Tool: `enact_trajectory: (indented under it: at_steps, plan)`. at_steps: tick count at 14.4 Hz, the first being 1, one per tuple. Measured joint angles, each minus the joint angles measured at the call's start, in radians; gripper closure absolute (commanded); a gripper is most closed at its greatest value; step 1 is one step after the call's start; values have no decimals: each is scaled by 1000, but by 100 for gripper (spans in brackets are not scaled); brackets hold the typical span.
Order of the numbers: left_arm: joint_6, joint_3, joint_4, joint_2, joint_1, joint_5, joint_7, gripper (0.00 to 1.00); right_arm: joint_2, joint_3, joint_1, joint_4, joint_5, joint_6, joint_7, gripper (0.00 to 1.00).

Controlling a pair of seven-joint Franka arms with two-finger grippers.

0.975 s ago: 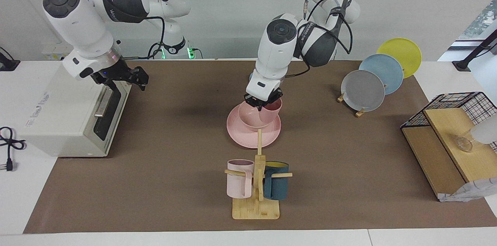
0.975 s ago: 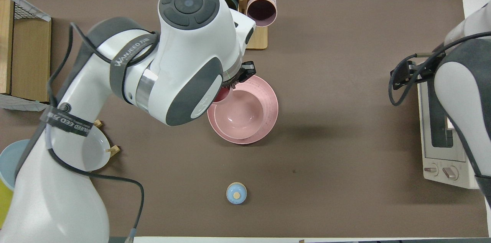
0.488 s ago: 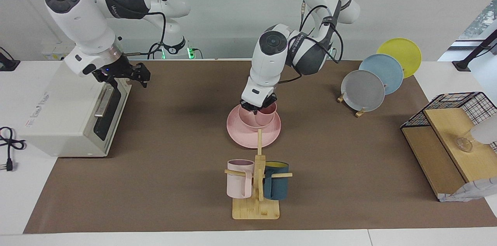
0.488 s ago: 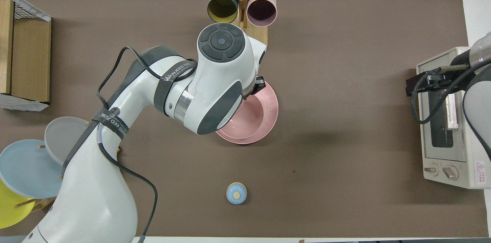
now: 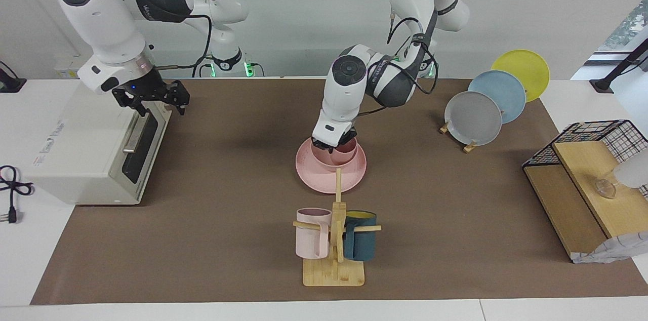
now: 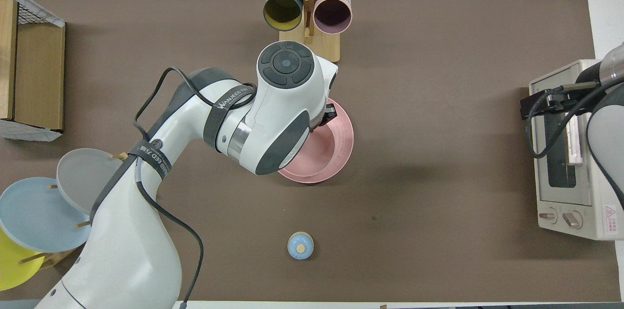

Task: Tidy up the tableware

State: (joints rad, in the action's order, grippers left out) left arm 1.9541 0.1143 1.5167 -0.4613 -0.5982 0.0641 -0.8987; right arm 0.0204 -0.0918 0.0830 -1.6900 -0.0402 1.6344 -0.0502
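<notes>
Your left arm bends steeply down at mid-table, its left gripper [image 5: 331, 146] lowered into the bowl [image 5: 334, 158], fingers closed on the cup [image 5: 347, 145], which now sits inside the bowl. The right arm waits; its right gripper [image 5: 152, 99] hangs above the toaster oven [image 5: 86, 151], and its fingers stand wide open. You have one pink plate [image 5: 314, 171], one bowl on it, one cup, all matte pink and nested near the table's middle. Three coloured plates stand in a rack [image 5: 473, 117], and two mugs hang on the wooden tree [image 5: 335, 240].
</notes>
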Motion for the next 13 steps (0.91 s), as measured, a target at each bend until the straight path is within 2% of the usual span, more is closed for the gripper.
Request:
enact_trajectory:
  at_steps: [7, 8, 9, 13]
  plan:
    - [38, 2, 26, 0, -21, 1, -3, 100, 0, 19, -40, 0, 0, 0, -2, 0]
    - [39, 2, 28, 0, -24, 1, -4, 70, 0, 34, -54, 0, 0, 0, -2, 0]
    - [39, 2, 28, 0, -26, 1, -4, 2, -1, 44, -63, 0, 0, 0, -2, 0]
    - [35, 1, 29, 0, -26, 1, -3, 0, -1, 48, -67, 0, 0, 0, -4, 0]
